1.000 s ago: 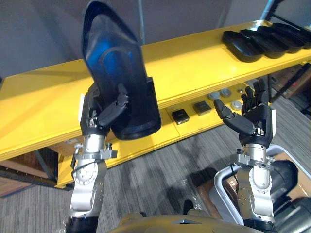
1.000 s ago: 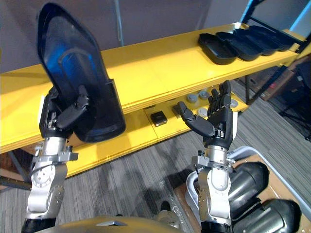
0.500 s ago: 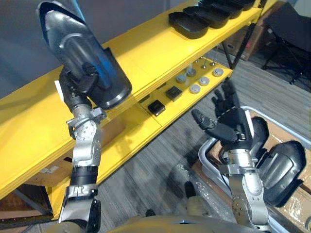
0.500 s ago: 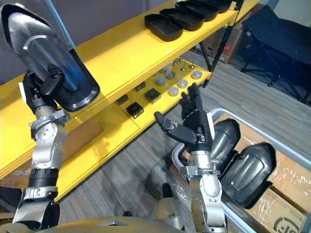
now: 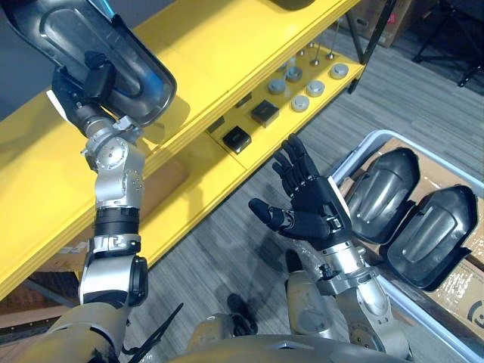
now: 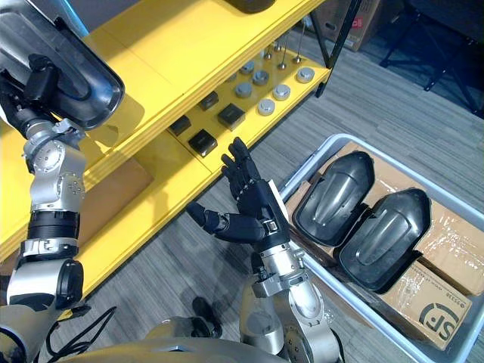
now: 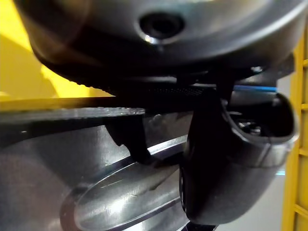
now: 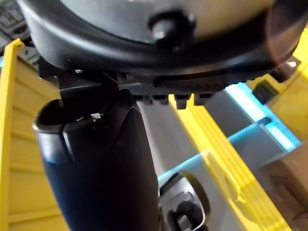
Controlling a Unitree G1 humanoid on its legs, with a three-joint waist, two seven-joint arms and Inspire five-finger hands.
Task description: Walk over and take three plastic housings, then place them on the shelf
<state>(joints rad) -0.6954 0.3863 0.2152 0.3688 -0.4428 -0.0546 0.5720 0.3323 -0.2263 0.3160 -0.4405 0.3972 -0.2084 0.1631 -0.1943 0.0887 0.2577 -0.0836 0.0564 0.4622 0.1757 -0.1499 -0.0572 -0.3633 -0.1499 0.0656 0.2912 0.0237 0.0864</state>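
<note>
Over the yellow shelf [image 5: 227, 45], left hand [image 5: 82, 82] apparently clamps a plastic housing [image 5: 83, 34]; right hand [image 5: 314, 210] hangs splayed, empty.

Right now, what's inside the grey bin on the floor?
Two dark housings lie side by side in the bin, on cardboard boxes. Whatever sits beneath the housings is covered.
</note>
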